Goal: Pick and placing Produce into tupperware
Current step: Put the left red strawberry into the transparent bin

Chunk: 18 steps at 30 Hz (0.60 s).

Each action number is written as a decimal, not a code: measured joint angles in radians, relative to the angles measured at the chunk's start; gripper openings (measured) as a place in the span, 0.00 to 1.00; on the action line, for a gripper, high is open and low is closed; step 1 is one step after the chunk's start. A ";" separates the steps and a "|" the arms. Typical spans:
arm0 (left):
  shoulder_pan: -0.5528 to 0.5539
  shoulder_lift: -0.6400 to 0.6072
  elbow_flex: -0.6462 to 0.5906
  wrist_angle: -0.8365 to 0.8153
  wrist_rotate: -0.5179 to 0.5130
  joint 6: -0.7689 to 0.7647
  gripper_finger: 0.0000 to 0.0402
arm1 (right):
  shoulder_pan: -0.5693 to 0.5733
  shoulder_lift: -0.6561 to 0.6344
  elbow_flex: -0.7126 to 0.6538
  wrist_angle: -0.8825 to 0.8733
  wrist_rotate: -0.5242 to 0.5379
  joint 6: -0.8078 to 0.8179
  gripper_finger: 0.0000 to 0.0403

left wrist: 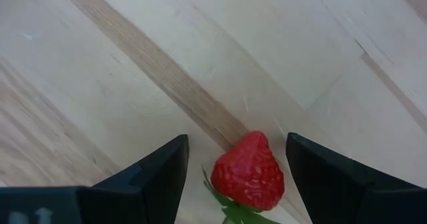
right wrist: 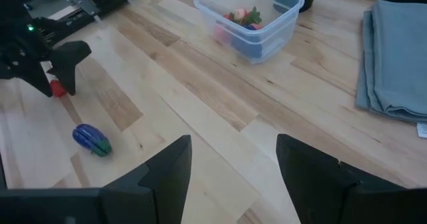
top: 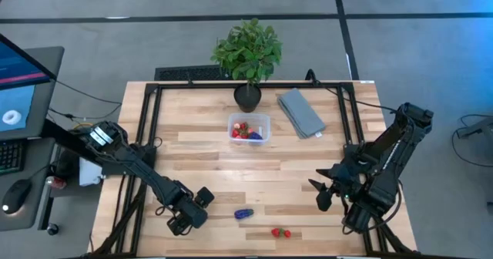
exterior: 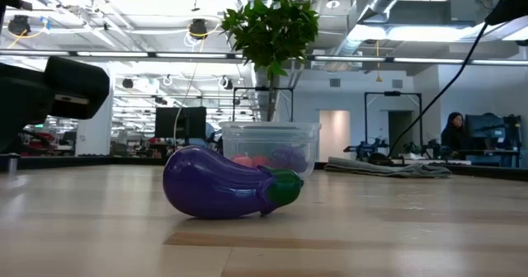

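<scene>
A red toy strawberry (left wrist: 248, 174) with a green top lies on the wooden table between the fingers of my left gripper (left wrist: 237, 144). That gripper is open and points down near the table's front left (top: 183, 216); a gap shows on each side of the berry. A purple toy eggplant (top: 243, 213) lies on its side to the right of it, and two small red pieces (top: 281, 232) lie near the front edge. The clear tupperware (top: 249, 129) stands mid-table with red and purple pieces inside. My right gripper (top: 323, 191) hangs open above the table's right side, with nothing between its fingers.
A potted green plant (top: 248, 58) stands at the far edge behind the tub, with a folded grey cloth (top: 300, 111) to its right. Bare wood lies between the tub and the front pieces. A person (exterior: 454, 133) sits far off in the room.
</scene>
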 joint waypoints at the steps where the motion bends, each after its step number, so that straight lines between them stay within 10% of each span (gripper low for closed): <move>1: 0.000 0.000 0.000 -0.001 -0.001 -0.001 0.61 | 0.000 0.000 0.000 0.000 0.000 0.000 0.61; 18: 0.001 0.000 0.001 -0.035 -0.001 -0.033 0.39 | 0.000 0.000 0.000 -0.001 0.000 -0.001 0.61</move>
